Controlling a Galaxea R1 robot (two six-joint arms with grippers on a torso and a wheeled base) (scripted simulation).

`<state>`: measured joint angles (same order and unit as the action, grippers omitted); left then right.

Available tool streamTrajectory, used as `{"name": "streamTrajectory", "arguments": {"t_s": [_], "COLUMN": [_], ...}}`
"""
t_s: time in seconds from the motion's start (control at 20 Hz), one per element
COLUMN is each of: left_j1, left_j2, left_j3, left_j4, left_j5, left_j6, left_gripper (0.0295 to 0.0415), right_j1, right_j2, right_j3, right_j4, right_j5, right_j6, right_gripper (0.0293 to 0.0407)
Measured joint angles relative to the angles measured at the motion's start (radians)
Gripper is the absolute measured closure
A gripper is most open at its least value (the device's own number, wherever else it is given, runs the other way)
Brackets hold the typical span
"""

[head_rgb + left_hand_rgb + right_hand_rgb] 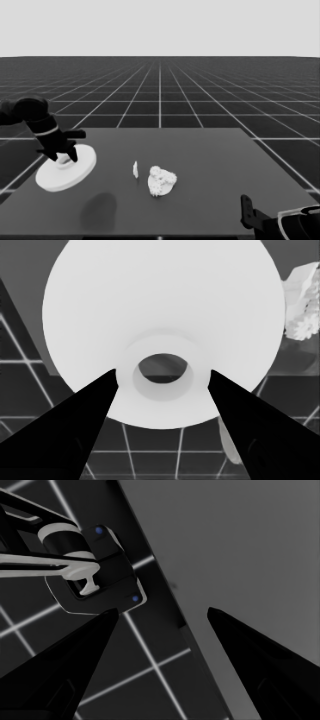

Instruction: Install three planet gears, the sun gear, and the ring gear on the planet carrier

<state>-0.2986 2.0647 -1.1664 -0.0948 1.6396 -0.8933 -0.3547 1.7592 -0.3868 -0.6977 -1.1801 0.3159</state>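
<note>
Gripping the larger round part [66,169] at left of frame.
Left hand [65,156] clamped on its raised hub; rigid, broad, likely tips if held off-centre.

The larger round part [67,170], the gears [162,180] and the thin white piece [135,169] are white. The bench [200,200] is plain dark grey; the floor [160,90] is dark with a pale grid.

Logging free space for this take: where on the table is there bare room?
Bare: the far half behind the gear cluster, and the stretch between it and the right gripper. Crowded: the left end, where the left gripper holds the larger round part; thin white piece beside the cluster.
</note>
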Motion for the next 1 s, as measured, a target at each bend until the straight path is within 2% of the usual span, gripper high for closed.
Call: {"name": "streamTrajectory", "arguments": {"t_s": [0.05,0.1,0.15,0.2,0.3,0.55,0.6,0.65,0.7,0.8,1.0], "left_j1": [-0.002,0.021,0.036,0.045,0.053,0.057,0.165,0.257,0.308,0.35,0.366], "left_j2": [0.001,0.144,0.464,0.69,0.896,0.994,0.993,0.998,1.005,1.014,1.019], "left_j3": [-0.001,0.094,0.052,-0.094,-0.326,-0.481,-0.475,-0.494,-0.52,-0.553,-0.57], "left_j4": [-0.001,-0.009,0.005,0.014,0.024,0.029,0.157,0.233,0.277,0.315,0.332], "left_j5": [0.001,-0.047,-0.07,-0.071,-0.065,-0.06,-0.081,-0.093,-0.104,-0.117,-0.124], "left_j6": [0.0,-0.411,-0.623,-0.647,-0.577,-0.51,-0.516,-0.503,-0.486,-0.465,-0.455], "left_gripper": [0.0362,0.0362,0.0362,0.0362,0.0362,0.0362,0.0362,0.0362,0.0362,0.0362,0.0362], "right_j1": [0.0,0.0,0.0,0.0,0.0,0.0,0.0,0.0,0.0,0.0,0.0], "right_j2": [0.0,0.0,0.0,0.0,0.0,0.0,0.0,0.0,0.0,0.0,0.0], "right_j3": [0.0,0.0,0.0,0.0,0.0,0.0,0.0,0.0,0.0,0.0,0.0], "right_j4": [0.0,0.0,0.0,0.0,0.0,0.0,0.0,0.0,0.0,0.0,0.0], "right_j5": [0.0,0.0,0.0,0.0,0.0,0.0,0.0,0.0,0.0,0.0,0.0], "right_j6": [0.0,0.0,0.0,0.0,0.0,0.0,0.0,0.0,0.0,0.0,0.0], "right_gripper": [0.0315,0.0315,0.0315,0.0315,0.0315,0.0315,0.0315,0.0315,0.0315,0.0315,0.0315]}}
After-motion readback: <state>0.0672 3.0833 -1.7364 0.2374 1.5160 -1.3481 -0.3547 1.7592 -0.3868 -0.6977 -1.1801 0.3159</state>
